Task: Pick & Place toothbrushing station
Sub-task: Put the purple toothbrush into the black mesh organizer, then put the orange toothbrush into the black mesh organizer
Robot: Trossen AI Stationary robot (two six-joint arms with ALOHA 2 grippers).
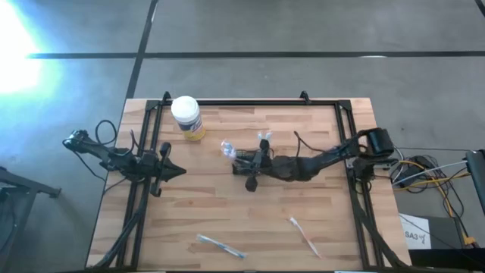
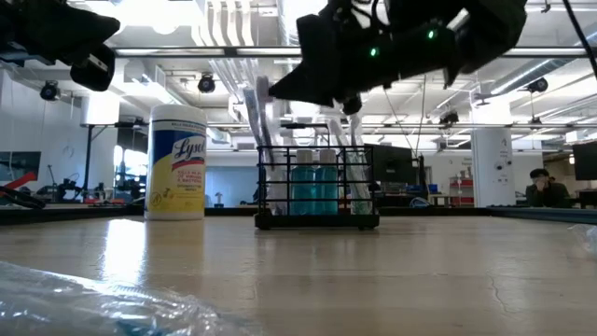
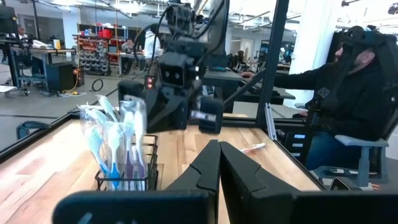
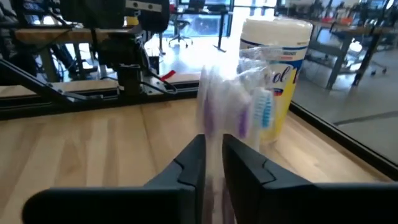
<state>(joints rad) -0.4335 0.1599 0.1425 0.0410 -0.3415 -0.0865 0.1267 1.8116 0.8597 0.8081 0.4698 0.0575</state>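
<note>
Mid-desk (image 1: 318,227), toothbrushing station (image 2: 317,191) stands upright holding wrapped brushes, right gripper (image 1: 244,161) above with jaws slightly parted around one; two toothbrushes remain loose; left gripper (image 1: 176,171) pressed together, idle.

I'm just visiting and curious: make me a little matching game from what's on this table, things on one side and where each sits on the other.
Things:
1. toothbrushing station
2. white-lidded jar
3. right claw
4. left claw

Places:
A. far-left part of the table, standing upright
B. at the left edge, away from every item
C. mid-table, packed with wrapped toothbrushes
D. mid-table, right at the black holder

Pairs: 1-C, 2-A, 3-D, 4-B
</note>
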